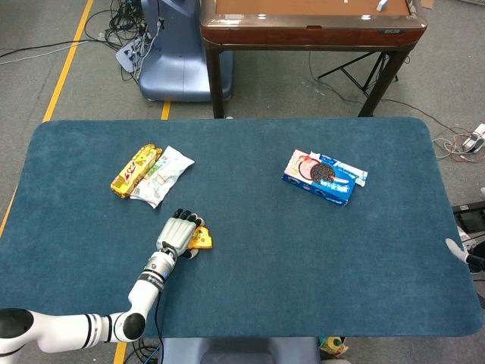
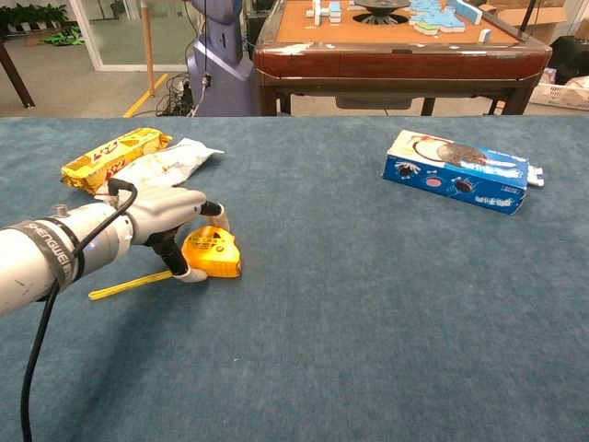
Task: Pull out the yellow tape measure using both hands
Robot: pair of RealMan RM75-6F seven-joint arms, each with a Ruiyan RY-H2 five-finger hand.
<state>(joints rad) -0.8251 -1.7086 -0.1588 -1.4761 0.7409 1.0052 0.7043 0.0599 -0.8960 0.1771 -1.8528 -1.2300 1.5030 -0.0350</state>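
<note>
The yellow tape measure (image 1: 201, 240) (image 2: 214, 253) lies on the blue table left of centre. A short length of yellow tape (image 2: 127, 287) sticks out of it toward the near left. My left hand (image 1: 176, 232) (image 2: 168, 215) lies over the case from the left. Its fingers curl round the far side, and its thumb (image 2: 189, 273) presses the lower left side where the tape comes out. Only a small grey tip of my right hand (image 1: 455, 247) shows past the table's right edge in the head view, and its fingers are hidden.
A gold snack bar (image 1: 134, 170) (image 2: 114, 154) and a white wrapper (image 1: 162, 175) (image 2: 168, 161) lie just behind the left hand. A blue cookie box (image 1: 322, 177) (image 2: 457, 170) sits at the right rear. A brown table (image 2: 396, 46) stands beyond the far edge.
</note>
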